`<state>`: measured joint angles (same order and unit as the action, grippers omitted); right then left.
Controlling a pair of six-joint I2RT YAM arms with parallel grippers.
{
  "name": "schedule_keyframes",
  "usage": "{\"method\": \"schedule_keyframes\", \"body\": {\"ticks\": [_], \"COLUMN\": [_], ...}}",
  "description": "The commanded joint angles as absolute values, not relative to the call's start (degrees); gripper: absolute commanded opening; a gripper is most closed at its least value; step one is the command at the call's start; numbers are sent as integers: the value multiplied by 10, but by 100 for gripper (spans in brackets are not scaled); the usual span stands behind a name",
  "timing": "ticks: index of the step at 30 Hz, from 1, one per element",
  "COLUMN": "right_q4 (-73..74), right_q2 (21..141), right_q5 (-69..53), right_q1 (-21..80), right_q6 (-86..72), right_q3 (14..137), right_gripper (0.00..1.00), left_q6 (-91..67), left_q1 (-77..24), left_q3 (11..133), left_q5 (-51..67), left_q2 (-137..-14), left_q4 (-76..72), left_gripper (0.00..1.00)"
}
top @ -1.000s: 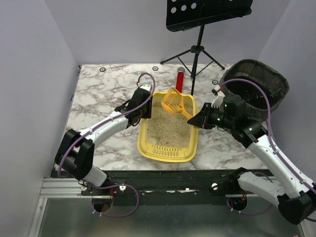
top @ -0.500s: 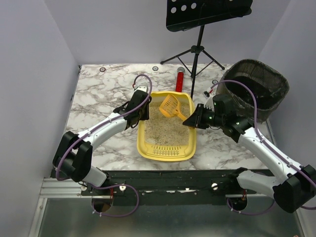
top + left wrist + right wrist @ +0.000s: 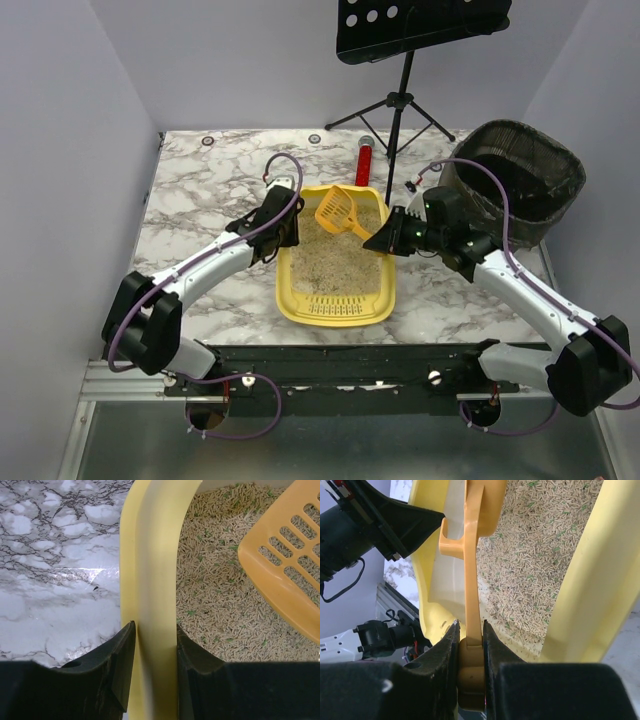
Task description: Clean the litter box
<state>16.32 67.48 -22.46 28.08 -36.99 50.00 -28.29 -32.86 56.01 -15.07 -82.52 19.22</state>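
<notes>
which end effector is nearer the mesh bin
Right. The right end effector, gripping the scoop, is left of the bin; the left end effector clamps the litter box's left wall.

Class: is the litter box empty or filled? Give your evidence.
Filled partway: beige pellets cover the floor of the litter box, well below its yellow rim.

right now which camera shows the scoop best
Top external: the whole scoop shows, slotted head and handle, over the litter box. Left wrist catches only part of the slotted head. Right wrist sees it edge-on, handle clamped in the right gripper.
</notes>
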Motion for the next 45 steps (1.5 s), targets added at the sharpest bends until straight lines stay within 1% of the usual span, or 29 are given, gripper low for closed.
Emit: {"method": "schedule_keyframes", "body": {"ticks": [1, 16, 20, 24, 28, 31, 33, 34, 35, 37, 38, 41, 43, 45], "right_q4": [146, 145, 213, 261, 305, 338, 355, 359, 362, 364, 366, 369, 363, 354], "right_q2": [682, 683, 661, 631, 616, 610, 608, 606, 608, 612, 617, 632, 648, 667], "right_q5": [-234, -244, -239, -227, -225, -227, -232, -235, -235, -234, -234, -246, -257, -258], "right_q1": [281, 282, 283, 283, 283, 283, 283, 283, 283, 283, 283, 283, 283, 283], "right_q6": [-363, -365, -366, -364, -364, -365, -359, -356, -346, -329, -313, -266, -238, -206], "right_q3": [503, 498, 515, 522, 533, 533, 530, 529, 531, 535, 537, 550, 559, 569], "right_gripper": [1, 1, 1, 1, 1, 1, 1, 1, 1, 1, 1, 1, 1, 1], "left_q6": [-296, -323, -323, -318, -313, -315, -314, -315, -317, -317, -318, -308, -293, -256], "left_q1": [-324, -324, -325, -325, -328, -332, -338, -341, -344, -353, -358, -373, -377, -377], "left_q3": [543, 525, 510, 499, 502, 494, 489, 488, 490, 492, 497, 508, 505, 494], "left_q5": [-190, -209, -212, -205, -192, -192, -197, -200, -206, -228, -235, -277, -302, -302], "left_q2": [-797, -751, -744, -743, -740, -732, -729, -729, -730, -732, -731, -730, -726, -722], "left_q4": [234, 239, 228, 210, 227, 222, 216, 212, 214, 213, 214, 210, 183, 156], "left_gripper": [42, 42, 42, 35, 33, 27, 26, 25, 20, 14, 7, 0, 0, 0]}}
